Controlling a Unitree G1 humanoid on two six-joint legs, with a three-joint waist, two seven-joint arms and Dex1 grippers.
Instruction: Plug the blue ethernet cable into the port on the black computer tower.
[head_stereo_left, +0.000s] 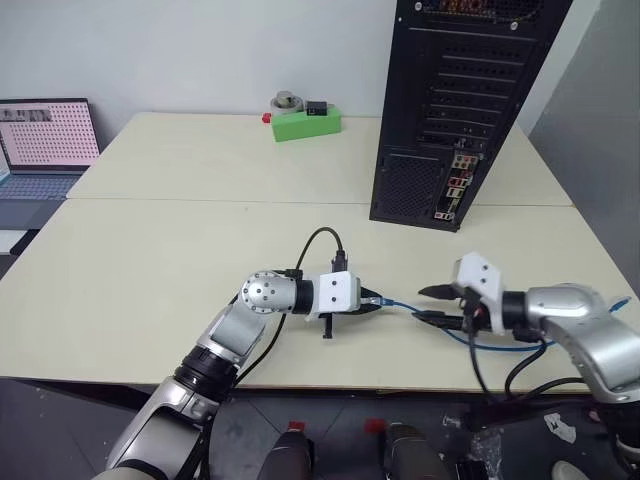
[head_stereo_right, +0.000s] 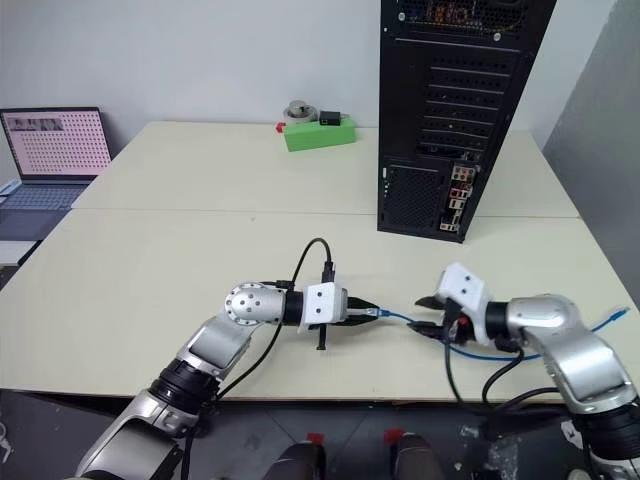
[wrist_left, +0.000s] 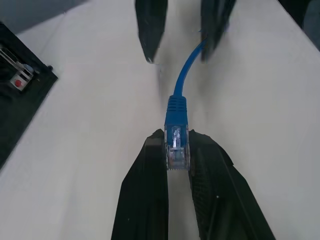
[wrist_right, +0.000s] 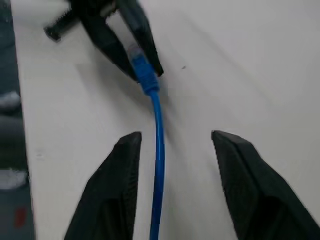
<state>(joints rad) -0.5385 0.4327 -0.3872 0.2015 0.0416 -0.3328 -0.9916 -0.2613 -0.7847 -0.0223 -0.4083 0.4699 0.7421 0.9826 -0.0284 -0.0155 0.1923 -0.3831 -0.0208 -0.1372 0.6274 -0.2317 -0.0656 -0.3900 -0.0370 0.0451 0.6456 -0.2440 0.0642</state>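
Note:
The blue ethernet cable (head_stereo_left: 398, 304) lies on the cream table near its front edge. Its clear plug tip (wrist_left: 176, 145) is pinched between the fingers of my left gripper (head_stereo_left: 375, 302), which is shut on it and points to the right. Facing it, my right gripper (head_stereo_left: 420, 304) stands open. The cord (wrist_right: 157, 150) runs between its spread fingers without being clamped. The black computer tower (head_stereo_left: 450, 100) stands upright at the back right, well beyond both grippers. The port is somewhere in its column of coloured connectors (head_stereo_left: 458, 186); I cannot tell which socket.
A green box (head_stereo_left: 306, 122) with small parts on it sits at the table's far edge. An open laptop (head_stereo_left: 45, 150) is at the far left. More blue cord (head_stereo_left: 500, 345) loops under my right forearm toward the table's right edge.

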